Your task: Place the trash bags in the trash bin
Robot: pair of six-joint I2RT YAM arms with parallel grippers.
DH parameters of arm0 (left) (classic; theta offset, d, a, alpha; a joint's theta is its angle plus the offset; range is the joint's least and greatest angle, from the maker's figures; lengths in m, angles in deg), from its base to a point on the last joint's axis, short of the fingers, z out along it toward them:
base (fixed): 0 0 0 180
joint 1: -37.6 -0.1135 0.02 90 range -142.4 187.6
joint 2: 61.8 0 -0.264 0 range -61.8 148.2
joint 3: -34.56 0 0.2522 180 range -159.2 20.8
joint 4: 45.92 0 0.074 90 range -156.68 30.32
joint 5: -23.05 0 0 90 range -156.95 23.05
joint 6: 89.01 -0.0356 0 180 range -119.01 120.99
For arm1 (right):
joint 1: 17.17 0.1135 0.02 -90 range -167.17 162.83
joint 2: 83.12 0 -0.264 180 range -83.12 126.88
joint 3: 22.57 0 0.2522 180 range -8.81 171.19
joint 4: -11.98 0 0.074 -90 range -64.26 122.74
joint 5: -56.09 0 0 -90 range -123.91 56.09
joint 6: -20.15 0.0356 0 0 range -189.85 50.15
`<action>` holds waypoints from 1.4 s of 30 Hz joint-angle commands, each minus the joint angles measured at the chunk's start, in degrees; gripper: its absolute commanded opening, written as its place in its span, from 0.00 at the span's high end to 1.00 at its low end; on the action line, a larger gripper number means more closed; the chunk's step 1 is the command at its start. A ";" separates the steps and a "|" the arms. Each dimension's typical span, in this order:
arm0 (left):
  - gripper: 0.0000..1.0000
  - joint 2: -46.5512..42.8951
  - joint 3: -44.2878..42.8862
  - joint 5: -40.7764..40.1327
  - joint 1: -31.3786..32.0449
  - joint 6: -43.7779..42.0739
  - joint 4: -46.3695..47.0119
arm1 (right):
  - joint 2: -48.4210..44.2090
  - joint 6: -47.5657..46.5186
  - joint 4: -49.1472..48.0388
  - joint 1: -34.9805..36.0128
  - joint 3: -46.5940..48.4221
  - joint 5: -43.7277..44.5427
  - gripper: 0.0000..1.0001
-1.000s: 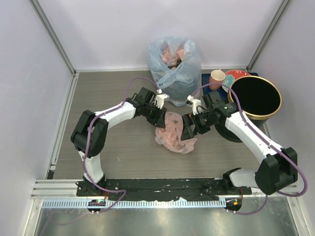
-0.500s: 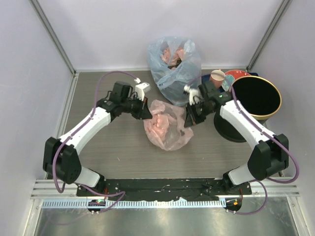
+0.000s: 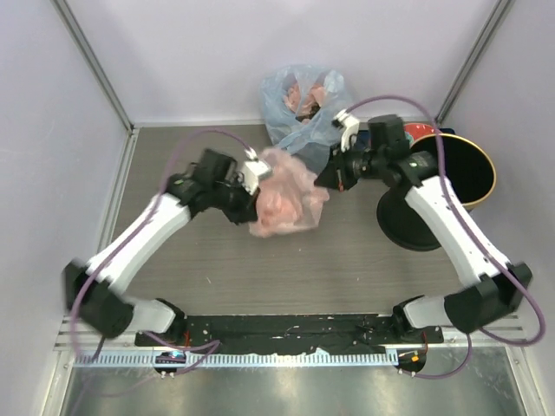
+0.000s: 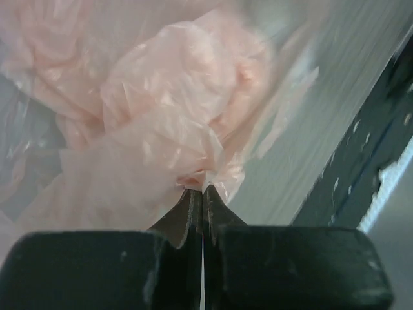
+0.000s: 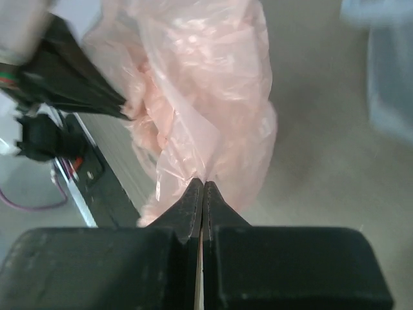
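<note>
My left gripper and right gripper are each pinched shut on the pink trash bag. It hangs between them mid-table, with the trash bin at its three o'clock. The bag looks featherlight, limp and slippery, so I'd grip bunched folds rather than a single film.

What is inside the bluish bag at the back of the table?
Crumpled pinkish-red contents show through the upper part of the bluish bag. Its lower part is only partly covered by the pink bag and the right arm, so some bluish film can be seen there.
</note>
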 commanded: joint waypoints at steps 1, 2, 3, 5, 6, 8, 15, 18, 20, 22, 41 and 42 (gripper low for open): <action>1.00 18.41 10.36 9.52 -5.30 -7.39 -17.79 | 5.96 -2.98 7.86 -0.34 -7.97 3.33 0.99; 1.00 15.62 10.47 11.96 -10.63 -6.78 -15.85 | 4.13 -2.90 7.51 -0.34 -8.58 2.71 0.99; 1.00 14.12 9.78 13.38 -12.60 -7.12 -14.79 | 3.33 -2.98 6.99 -0.34 -8.94 2.35 0.99; 1.00 9.21 9.59 15.23 -15.42 -6.77 -8.65 | 1.57 -2.90 5.75 -0.34 -9.73 2.70 0.99; 1.00 7.70 10.03 15.41 -15.43 -6.68 -6.71 | 1.39 -2.89 5.58 -0.34 -9.99 2.53 0.99; 0.95 5.24 11.69 17.16 -15.52 -5.72 -1.96 | 1.47 -2.89 5.49 -0.34 -10.61 1.65 0.99; 0.67 1.36 13.11 15.33 -15.52 -6.59 -1.77 | -0.54 -1.14 3.30 -0.17 -13.77 -4.06 0.99; 0.46 1.18 13.37 12.18 -15.52 -5.90 -0.29 | -0.99 -1.22 2.33 -0.25 -14.74 -4.94 0.99; 0.29 2.14 12.94 10.85 -15.43 -5.28 1.56 | -0.81 -1.57 2.24 -0.16 -15.09 -5.03 0.99; 0.10 3.72 11.45 10.31 -15.52 -3.70 2.70 | -0.63 -1.93 2.06 -0.16 -15.36 -5.03 0.99; 0.08 27.71 -5.08 9.87 -8.23 0.44 10.80 | 1.03 -4.30 2.41 -0.25 -16.32 -3.63 0.99; 0.08 28.86 -5.78 10.48 -7.62 0.09 10.88 | 0.95 -4.39 2.50 -0.25 -16.32 -3.54 0.99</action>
